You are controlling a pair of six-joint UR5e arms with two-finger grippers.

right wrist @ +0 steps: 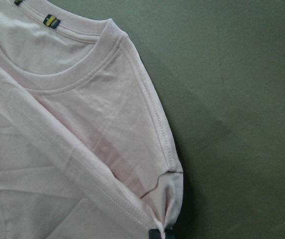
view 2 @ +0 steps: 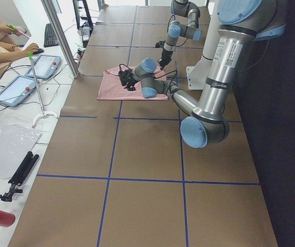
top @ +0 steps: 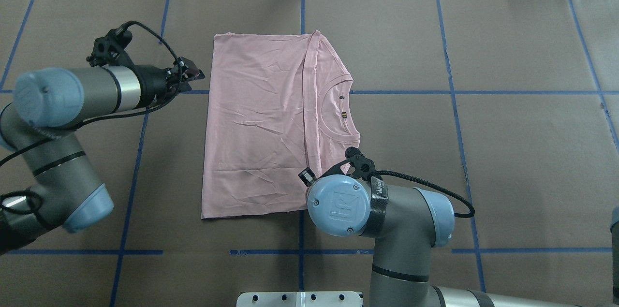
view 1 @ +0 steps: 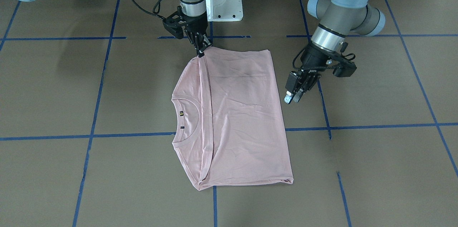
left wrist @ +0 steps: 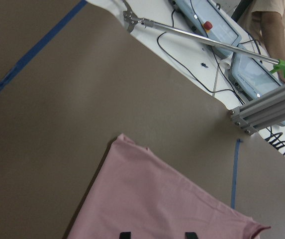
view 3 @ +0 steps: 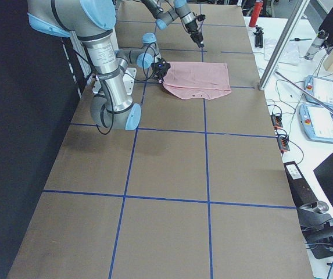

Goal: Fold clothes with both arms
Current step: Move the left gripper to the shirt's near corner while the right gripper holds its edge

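The pink T-shirt (top: 256, 123) lies flat on the brown desk (top: 508, 152). It is about halfway between the desk's two ends and nearer to the operators' edge than to the robot's edge. It is folded into a near rectangle, with one layer lying over most of the body. Its collar (top: 338, 99) is uncovered and points toward the desk end on the robot's right. A small dark label (top: 343, 115) shows inside the collar.

The right hand (view 1: 201, 52) is closed on the T-shirt. It pinches the cloth at the corner nearest the robot's edge, on the collar side, and the cloth there is gathered into a small point.

The left hand (view 1: 292, 97) holds nothing. It hangs beside the T-shirt's straight edge that faces the desk end on the robot's left, near but not touching. In the left wrist view its two fingertips (left wrist: 126, 234) stand apart, so it is open.
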